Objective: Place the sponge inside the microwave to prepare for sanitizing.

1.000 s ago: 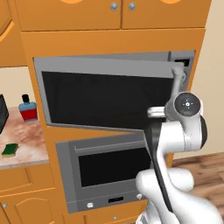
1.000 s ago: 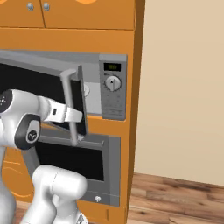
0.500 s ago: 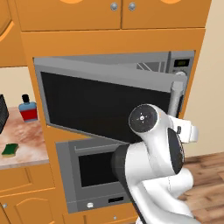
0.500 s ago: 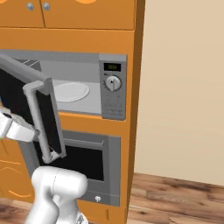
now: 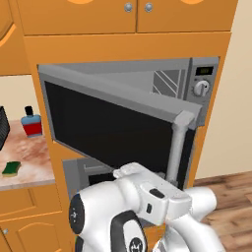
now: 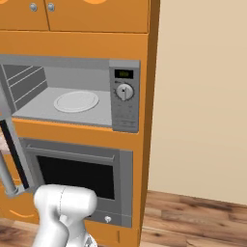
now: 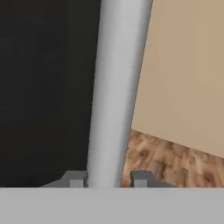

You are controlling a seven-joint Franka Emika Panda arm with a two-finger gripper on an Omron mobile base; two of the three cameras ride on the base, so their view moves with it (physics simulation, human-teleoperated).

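Observation:
The microwave [image 5: 201, 86] stands open, its dark glass door [image 5: 108, 129] swung far out to the left. In the hand view my gripper [image 7: 107, 178] is shut on the door's grey bar handle [image 7: 116, 87], one fingertip on each side. In the left base view the handle [image 5: 177, 147] runs down to my white hand. The right base view looks into the grey cavity [image 6: 34, 87], where a white turntable plate [image 6: 76, 102] lies. The sponge [image 5: 11, 168], green over yellow, lies on the counter at the far left, well away from the gripper.
A blue-and-red bottle [image 5: 31, 122] stands on the marbled counter [image 5: 34, 152] behind the sponge. Below the microwave is a grey oven [image 6: 82, 173]. Orange cabinets [image 5: 128, 15] run above. To the right are a beige wall [image 6: 202, 96] and wooden floor [image 6: 193, 217].
The microwave door has swung much wider open, drawn out and left by my arm. The arm has dropped low in front of the base, and the cavity now shows fully.

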